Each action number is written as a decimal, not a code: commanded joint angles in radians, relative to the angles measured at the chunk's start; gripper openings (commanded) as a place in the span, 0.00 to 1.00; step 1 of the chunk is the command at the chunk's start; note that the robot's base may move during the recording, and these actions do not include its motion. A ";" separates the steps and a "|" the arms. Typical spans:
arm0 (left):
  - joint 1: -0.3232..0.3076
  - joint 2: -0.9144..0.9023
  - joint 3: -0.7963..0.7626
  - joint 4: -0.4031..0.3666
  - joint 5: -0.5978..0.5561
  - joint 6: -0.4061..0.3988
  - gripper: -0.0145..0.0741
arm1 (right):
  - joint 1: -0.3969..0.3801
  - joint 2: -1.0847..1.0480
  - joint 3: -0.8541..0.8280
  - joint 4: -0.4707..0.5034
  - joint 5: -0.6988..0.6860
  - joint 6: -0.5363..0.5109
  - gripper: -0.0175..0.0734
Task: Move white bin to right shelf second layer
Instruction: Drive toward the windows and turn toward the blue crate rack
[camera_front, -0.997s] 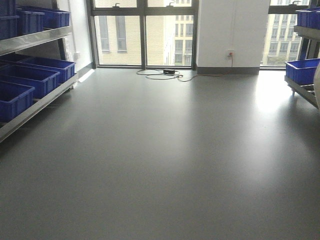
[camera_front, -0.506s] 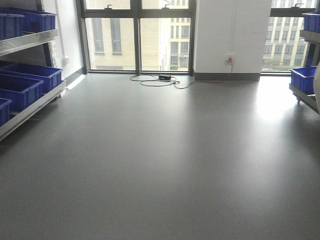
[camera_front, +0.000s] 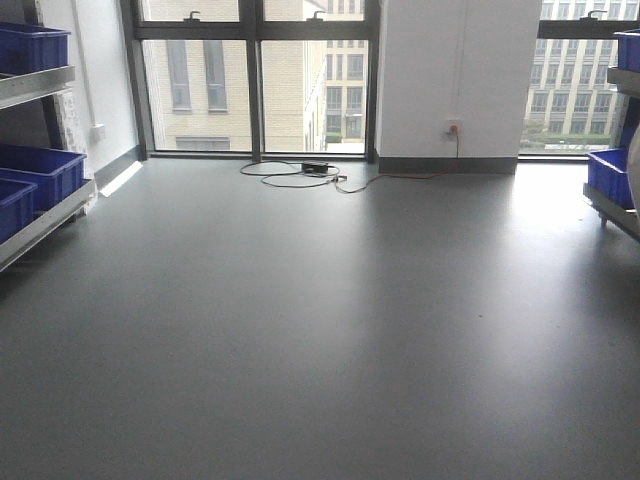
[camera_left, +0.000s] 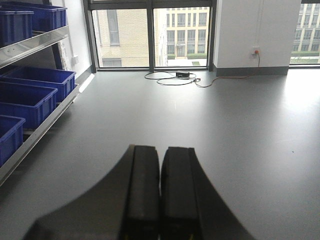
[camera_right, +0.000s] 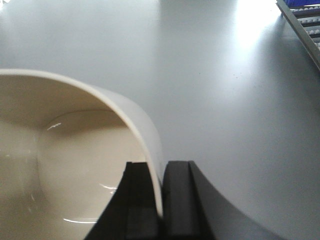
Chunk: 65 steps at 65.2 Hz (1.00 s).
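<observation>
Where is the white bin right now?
Right wrist view, lower left: the white bin has its wall clamped in the right pincer, over bare grey floor, with the roller shelf at top right.

Smooth glossy plastic white bin (camera_right: 70, 150), matt black fingers (camera_right: 178, 200), smooth faintly shiny floor (camera_front: 320, 320), blue plastic crates (camera_left: 27, 100)

No legible text, label, brand, number or sign found in any view. The faces of the crates (camera_left: 30, 100) and the wall of the bin (camera_right: 75, 165) show plain. The socket (camera_front: 453, 128) is too small for any marking to be read.
</observation>
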 joint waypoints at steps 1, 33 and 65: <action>-0.001 -0.016 0.037 0.000 -0.087 -0.003 0.26 | -0.002 0.008 -0.027 0.006 -0.100 0.002 0.24; -0.001 -0.016 0.037 0.000 -0.087 -0.003 0.26 | -0.002 0.008 -0.027 0.006 -0.100 0.002 0.24; -0.001 -0.016 0.037 0.000 -0.087 -0.003 0.26 | -0.002 0.008 -0.027 0.006 -0.100 0.002 0.24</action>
